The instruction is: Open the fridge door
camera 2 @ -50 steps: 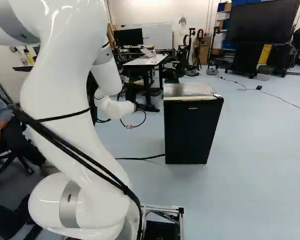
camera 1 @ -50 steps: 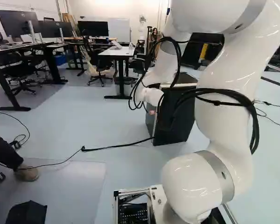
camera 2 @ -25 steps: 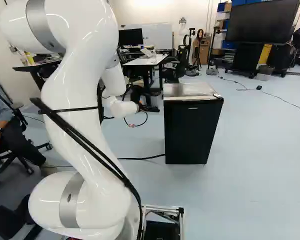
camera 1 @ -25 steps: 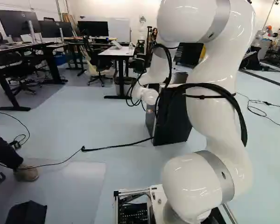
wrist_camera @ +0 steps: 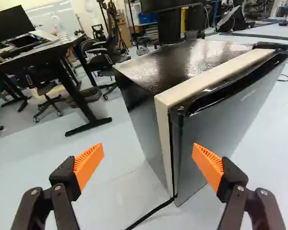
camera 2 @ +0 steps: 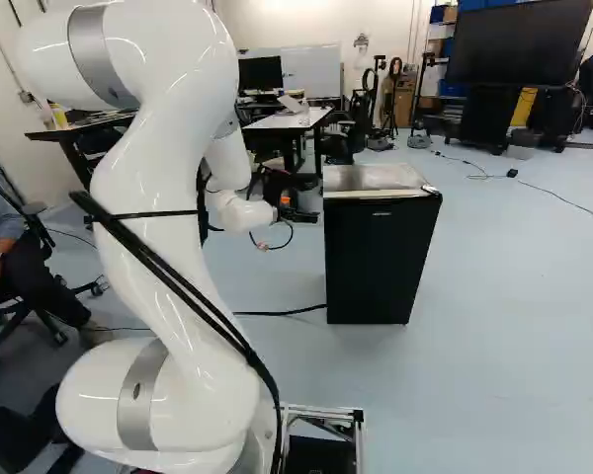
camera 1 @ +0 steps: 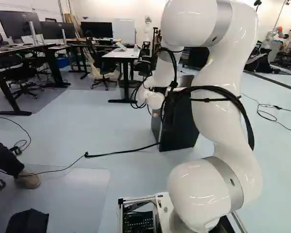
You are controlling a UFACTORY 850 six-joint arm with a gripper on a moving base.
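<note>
Standing upright ahead of your hand (wrist_camera: 149, 160), the fridge (wrist_camera: 187, 60) turns one corner towards you, its height running crosswise to the line between the two pads (wrist_camera: 209, 165). You have the hand spread wide, with nothing gripped. Your coming move turns on that near upright edge: it lies ahead of the gap, so the door (wrist_camera: 216, 139) faces off to one side and the plain flank to the other. The door looks closed, and the dark bracket (wrist_camera: 273, 46) at its far top corner suggests a hinge there, so you would probably work from the near edge. You have a glossy, mottled top, a smooth dark door, a flat pale strip (wrist_camera: 164, 143) behind it and a shiny rounded lip (wrist_camera: 230, 93) above. Lowest, by the foot of that edge, your thin black cord (wrist_camera: 151, 213) crosses the floor; mind snagging it.
</note>
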